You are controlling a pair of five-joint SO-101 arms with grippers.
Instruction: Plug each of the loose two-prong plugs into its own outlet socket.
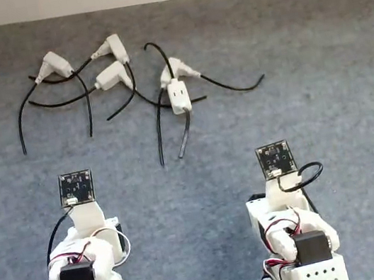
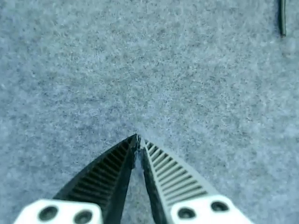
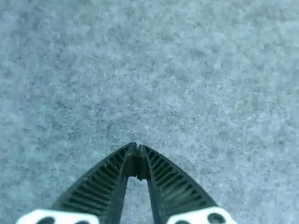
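We saw both arms drawn back at the near edge of the grey felt table [image 1: 322, 88], well apart from the task's things. The left gripper [image 2: 137, 141] was clenched over the felt. Its ribbed fingers [image 2: 100, 175] met at the tips and grasped nothing. A black cable end [image 2: 281, 18] lay off at the edge of its wrist view. The right gripper [image 3: 138, 148] was likewise clenched on nothing, above the felt.

In the high view the white pieces lay in a loose cluster toward the far side of the table. The far-left plug [image 1: 54, 64] lay farthest out. The upper plug [image 1: 114, 48] and the lower plug [image 1: 112, 76] lay near each other beside it. Their black cables [image 1: 59, 102] crossed and trailed toward the arms. Nearer the middle lay the outlet socket [image 1: 178, 97], a white block. The fourth plug [image 1: 175, 70] lay just beyond it, touching it or nearly so. We could not tell from this height whether its prongs were seated in the socket.
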